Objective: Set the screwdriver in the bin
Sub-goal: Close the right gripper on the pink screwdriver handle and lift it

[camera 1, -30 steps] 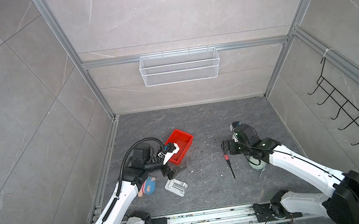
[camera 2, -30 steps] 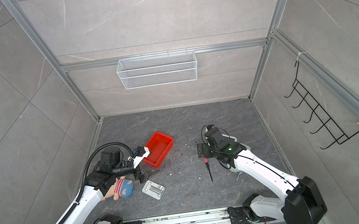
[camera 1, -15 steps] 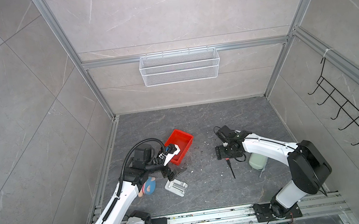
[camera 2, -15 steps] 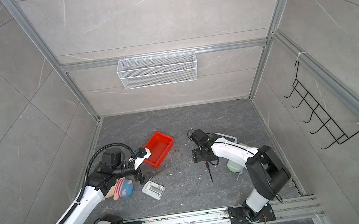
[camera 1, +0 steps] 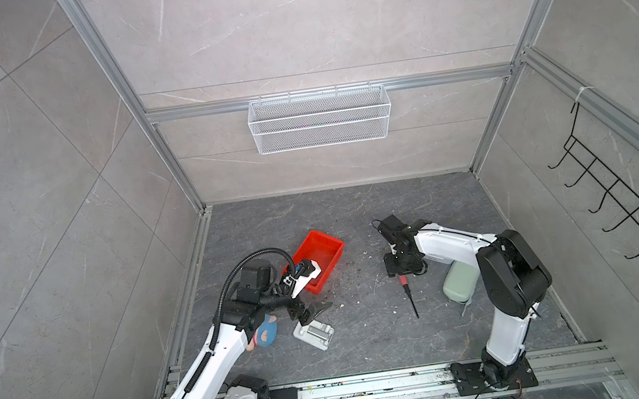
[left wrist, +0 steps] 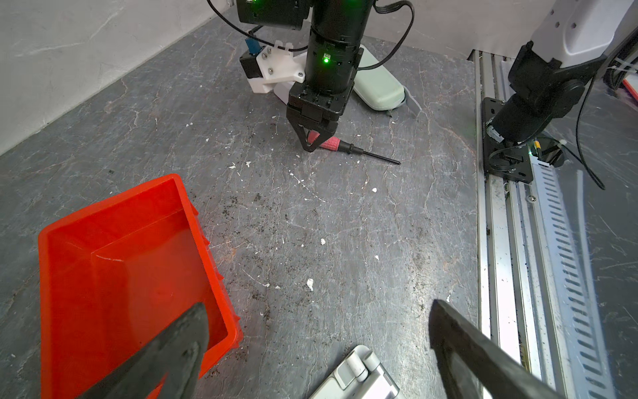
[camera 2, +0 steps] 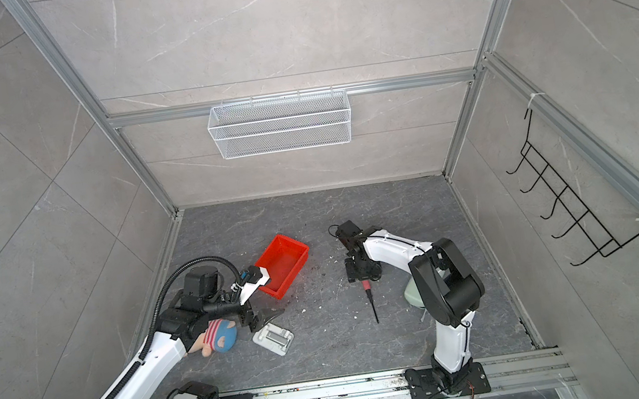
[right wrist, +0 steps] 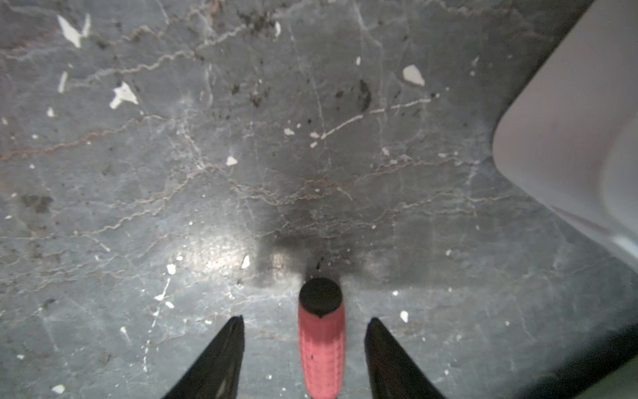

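Screwdriver (left wrist: 331,143) — flat on floor, well apart from bin (camera 1: 327,255); not yet lifted. Right gripper (right wrist: 305,319) straddling red handle, gaps both sides. Left gripper (left wrist: 317,304) beside bin, spread, empty. Outstanding — grasp, carry, release.

The worktop (left wrist: 345,224) looks like dark grey veined stone, matt with a faint sheen, dusted with white chips and dark grit. The bin (left wrist: 138,276) is smooth, glossy red plastic. The screwdriver (right wrist: 321,342) has a ribbed matt red handle, a black cap and a thin dark shaft. The basket (camera 1: 320,125) is white wire mesh, the rail (left wrist: 500,241) bare pale metal, the striped toy (camera 2: 218,335) soft cloth.
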`<state>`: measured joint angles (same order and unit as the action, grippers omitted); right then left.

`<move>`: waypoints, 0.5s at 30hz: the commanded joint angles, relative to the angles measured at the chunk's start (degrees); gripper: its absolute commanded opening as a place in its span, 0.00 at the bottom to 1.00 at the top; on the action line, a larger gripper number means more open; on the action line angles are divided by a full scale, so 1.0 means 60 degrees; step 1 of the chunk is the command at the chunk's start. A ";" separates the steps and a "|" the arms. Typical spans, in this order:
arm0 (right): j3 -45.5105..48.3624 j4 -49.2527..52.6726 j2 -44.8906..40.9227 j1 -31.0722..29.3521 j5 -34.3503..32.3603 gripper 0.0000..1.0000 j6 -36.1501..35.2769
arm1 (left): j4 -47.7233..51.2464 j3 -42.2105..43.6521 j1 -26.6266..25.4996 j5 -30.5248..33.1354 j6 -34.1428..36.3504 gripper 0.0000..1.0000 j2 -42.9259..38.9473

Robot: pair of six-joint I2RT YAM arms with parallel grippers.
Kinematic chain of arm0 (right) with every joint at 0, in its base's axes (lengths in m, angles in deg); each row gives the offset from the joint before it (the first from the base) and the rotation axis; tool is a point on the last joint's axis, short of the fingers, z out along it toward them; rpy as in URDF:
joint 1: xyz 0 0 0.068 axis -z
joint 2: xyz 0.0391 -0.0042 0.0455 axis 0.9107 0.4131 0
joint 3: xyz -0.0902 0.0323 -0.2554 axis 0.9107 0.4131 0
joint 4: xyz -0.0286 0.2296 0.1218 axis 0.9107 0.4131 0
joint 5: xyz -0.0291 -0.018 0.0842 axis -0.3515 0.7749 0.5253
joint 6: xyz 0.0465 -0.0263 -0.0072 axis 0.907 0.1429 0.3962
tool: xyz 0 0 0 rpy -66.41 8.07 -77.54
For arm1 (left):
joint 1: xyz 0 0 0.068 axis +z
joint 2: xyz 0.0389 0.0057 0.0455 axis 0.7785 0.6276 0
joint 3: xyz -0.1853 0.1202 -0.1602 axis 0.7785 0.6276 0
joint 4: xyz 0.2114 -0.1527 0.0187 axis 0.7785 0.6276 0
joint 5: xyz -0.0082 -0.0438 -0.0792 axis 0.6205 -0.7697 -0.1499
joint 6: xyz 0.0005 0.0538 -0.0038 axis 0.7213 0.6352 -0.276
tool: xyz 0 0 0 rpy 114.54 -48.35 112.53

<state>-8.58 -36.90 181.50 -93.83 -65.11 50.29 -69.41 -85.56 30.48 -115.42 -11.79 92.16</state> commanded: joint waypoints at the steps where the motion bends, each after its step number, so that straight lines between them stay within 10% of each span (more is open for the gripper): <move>1: -0.0330 0.0454 0.0391 0.0054 0.0125 0.54 -0.0163 | -0.0216 -0.0073 -0.0060 -0.0108 -0.0190 1.00 0.0088; 15: -0.0497 0.0632 0.0617 0.0105 -0.0023 0.02 -0.0339 | -0.0250 -0.0085 -0.0060 -0.0083 -0.0210 1.00 0.0147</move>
<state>-10.62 -34.67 184.80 -93.33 -65.00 48.52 -69.83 -85.56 30.48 -115.42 -12.25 92.86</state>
